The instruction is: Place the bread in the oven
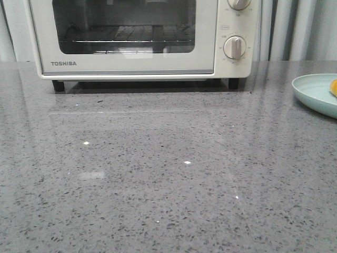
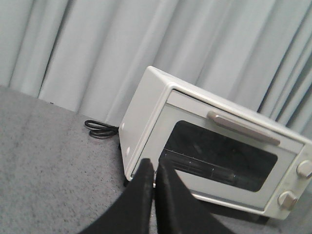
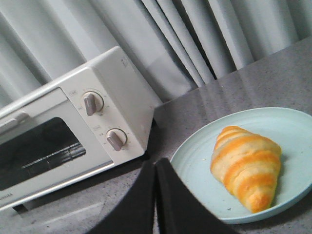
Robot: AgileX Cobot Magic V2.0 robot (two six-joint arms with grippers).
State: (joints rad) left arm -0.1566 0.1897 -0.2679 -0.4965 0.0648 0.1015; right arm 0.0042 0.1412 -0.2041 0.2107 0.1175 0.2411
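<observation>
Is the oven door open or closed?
Closed. The oven door stands flat against its front, with its handle up at the top and the rack behind glass.

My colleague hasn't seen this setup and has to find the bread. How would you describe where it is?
Start at the cream-white oven against the curtain. To its right on the grey counter sits a pale green plate; the bread lies on it, a glossy orange, cream-striped croissant shape.

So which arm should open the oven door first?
Left, likely: the left gripper faces the closed oven and its handle, while the right gripper sits by the bread.
</observation>
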